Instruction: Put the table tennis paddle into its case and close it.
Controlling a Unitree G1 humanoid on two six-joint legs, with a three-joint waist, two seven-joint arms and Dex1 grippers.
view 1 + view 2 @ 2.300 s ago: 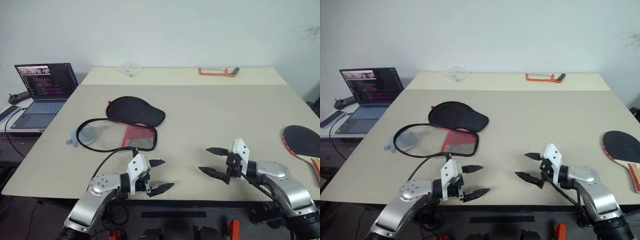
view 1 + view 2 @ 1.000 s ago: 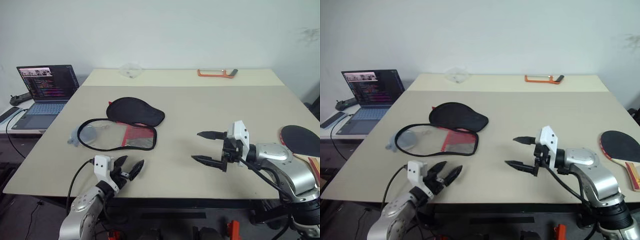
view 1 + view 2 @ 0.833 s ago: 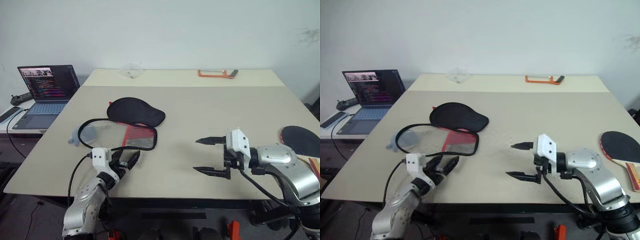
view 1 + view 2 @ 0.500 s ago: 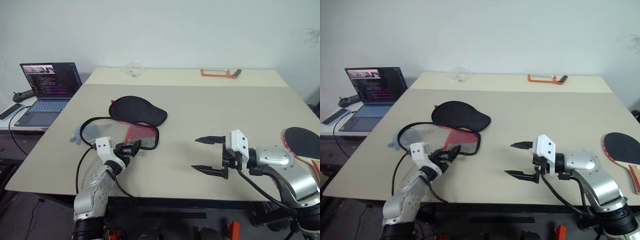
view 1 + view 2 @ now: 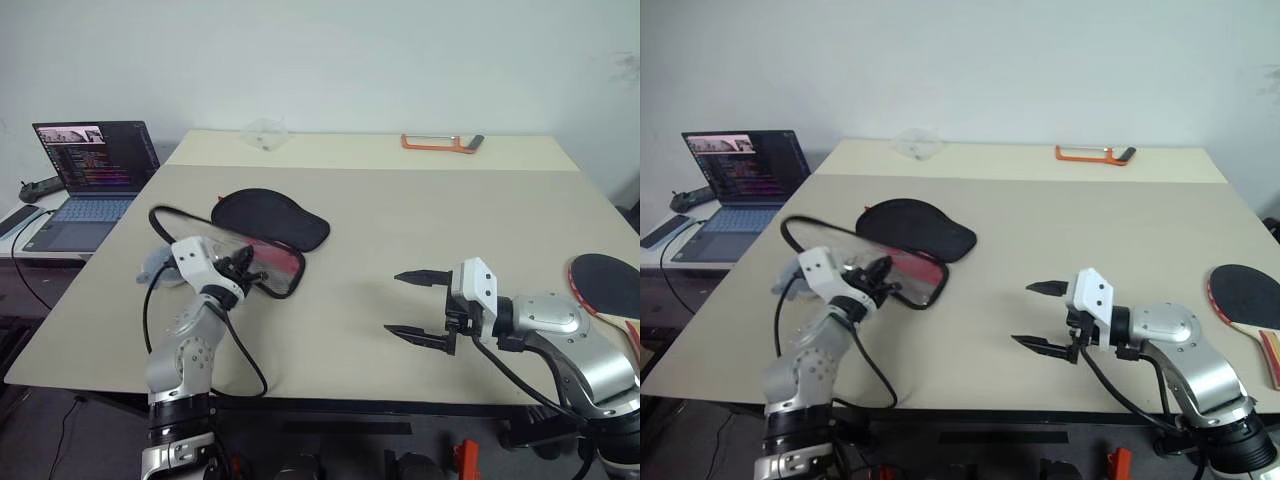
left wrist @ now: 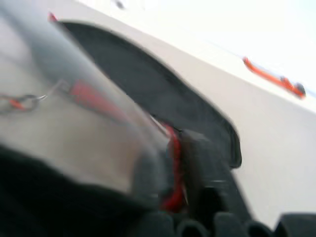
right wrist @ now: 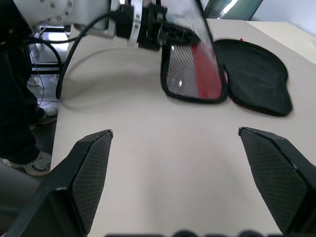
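Item: case (image 5: 262, 226), soft paddle-shaped zip pouch. Black fabric half lies flat on the tabletop (image 5: 400, 220); the other half, mesh-fronted with a red lower panel and a black piped rim, is raised on edge and tilted. Left end effector (image 5: 243, 268) is clamped on the near rim of that raised flap, apparently to fold the pouch shut. A small grey-blue round tag (image 5: 152, 270) sits just beside the left end effector, on its outer side.

Item: table tennis paddle (image 5: 607, 287). Rigid, flat, round black rubber face with a thin red rim; handle runs toward the tabletop's near edge. It lies on the tabletop well beyond the right end effector, on its outer side, untouched and far from the case.

Item: right end effector (image 5: 416, 306). Two black pointed fingers spread wide, holding nothing, hovering over bare tabletop between case and paddle, aimed toward the case.

Status, as judged: case being closed; paddle not yet fetched; zip closing still to come.
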